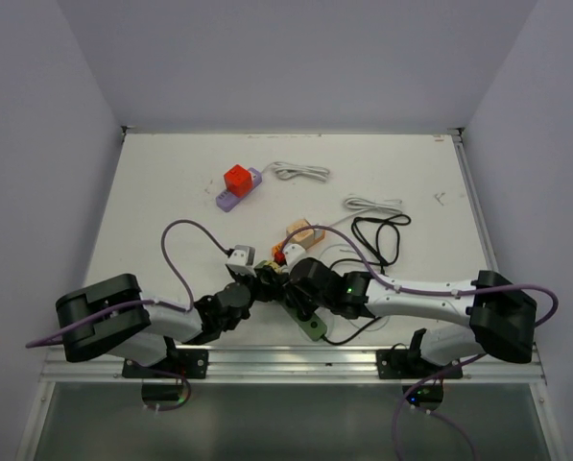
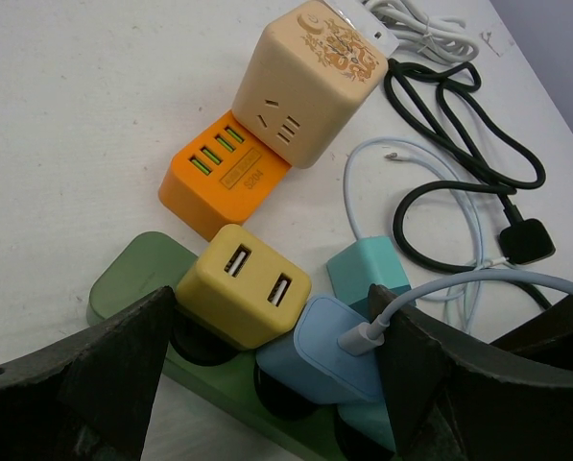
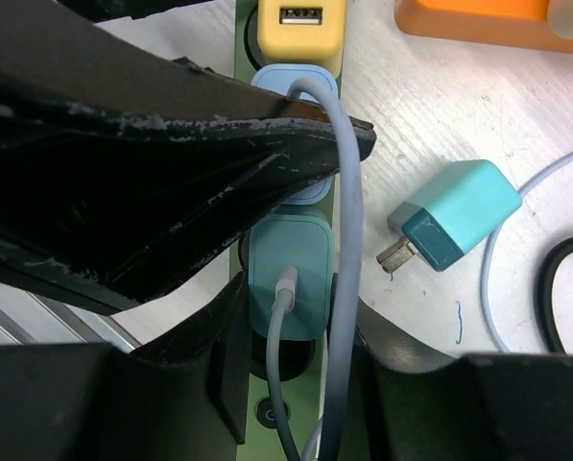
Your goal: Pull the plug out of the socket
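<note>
Top external: the left gripper (image 1: 260,279) and right gripper (image 1: 288,276) meet over the green power strip (image 1: 314,328). Left wrist: the left gripper's jaws stand wide, straddling the strip's yellow plug (image 2: 243,298) and blue plug (image 2: 329,360). Right wrist: the right gripper is clamped on the teal plug (image 3: 286,259), a rounded square block seated in the strip, with a grey cable (image 3: 288,288) leaving its face.

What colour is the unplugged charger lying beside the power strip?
The charger is teal; right wrist view.
</note>
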### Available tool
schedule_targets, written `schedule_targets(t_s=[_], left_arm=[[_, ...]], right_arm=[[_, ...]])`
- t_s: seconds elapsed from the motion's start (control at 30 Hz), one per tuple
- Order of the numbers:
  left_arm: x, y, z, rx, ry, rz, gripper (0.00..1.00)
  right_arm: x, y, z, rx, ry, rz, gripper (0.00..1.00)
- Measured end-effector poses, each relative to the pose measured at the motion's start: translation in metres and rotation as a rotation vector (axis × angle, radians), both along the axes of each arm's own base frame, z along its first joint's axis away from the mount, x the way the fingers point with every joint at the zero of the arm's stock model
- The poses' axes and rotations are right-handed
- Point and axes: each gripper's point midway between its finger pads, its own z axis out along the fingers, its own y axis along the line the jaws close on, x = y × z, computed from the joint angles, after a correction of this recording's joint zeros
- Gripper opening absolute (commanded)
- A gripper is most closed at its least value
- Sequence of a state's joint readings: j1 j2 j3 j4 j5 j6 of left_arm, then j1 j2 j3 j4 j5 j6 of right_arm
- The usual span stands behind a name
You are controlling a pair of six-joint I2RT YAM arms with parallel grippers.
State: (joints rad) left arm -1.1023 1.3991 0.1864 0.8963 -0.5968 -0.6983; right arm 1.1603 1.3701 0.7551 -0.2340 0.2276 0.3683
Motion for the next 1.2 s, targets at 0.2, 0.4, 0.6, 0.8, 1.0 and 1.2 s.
schedule_targets(t_s=[0.2,0.4,0.6,0.8,1.0,1.2], left_arm=[[0.0000,0.0002,-0.0019,-0.002,0.001,0.002,0.83],[-0.0035,0.0037,-0.0056,-0.031,0.014,0.006,0.83],[-0.0047,0.0047,-0.0070,-0.049,0.017,0.008,0.83],[-0.0054,0.0046,-0.0071,-0.054,0.015,0.007,0.83],[-0.0056,0.0049,-0.0074,-0.055,0.016,0.008,0.84],[-0.0045,0.0034,-0.0074,-0.061,0.011,0.011,0.84]], right_arm=[[-0.0004,0.0007,0.0001,0.013,0.014,-0.020,0.00],[-0.0010,0.0019,0.0005,0.054,0.055,-0.044,0.00],[-0.0003,0.0013,0.0016,0.136,0.129,-0.067,0.00],[-0.0003,0.0011,0.0015,0.154,0.150,-0.071,0.00],[-0.0035,0.0036,0.0017,0.067,0.094,-0.074,0.00],[-0.0099,0.0095,0.0040,-0.123,-0.067,-0.082,0.00]])
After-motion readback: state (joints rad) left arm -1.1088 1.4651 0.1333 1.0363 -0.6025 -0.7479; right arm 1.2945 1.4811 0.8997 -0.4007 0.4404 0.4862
